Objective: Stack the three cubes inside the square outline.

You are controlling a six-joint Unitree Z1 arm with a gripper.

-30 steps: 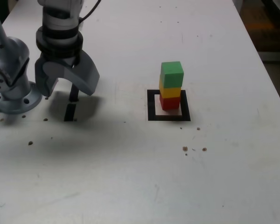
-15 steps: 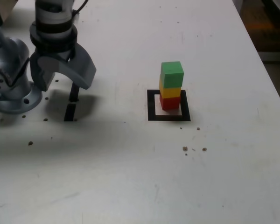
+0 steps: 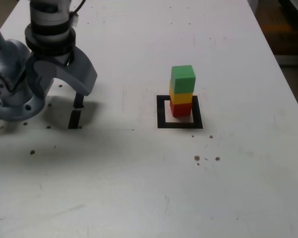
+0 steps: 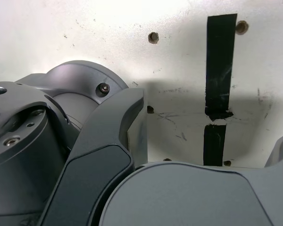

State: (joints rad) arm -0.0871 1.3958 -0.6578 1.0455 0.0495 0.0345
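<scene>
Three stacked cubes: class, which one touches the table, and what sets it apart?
The red cube, lowest in the stack. The yellow cube rests on it, and the green cube tops both.

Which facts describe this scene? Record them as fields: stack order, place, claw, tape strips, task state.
stack order, top to bottom: green cube, yellow cube, red cube
place: red cube inside the square outline, the others above it
claw: open, holding nothing, away from the stack
tape strips: two, black, near the claw in the exterior view
task state: three cubes stacked, apparently complete
</scene>
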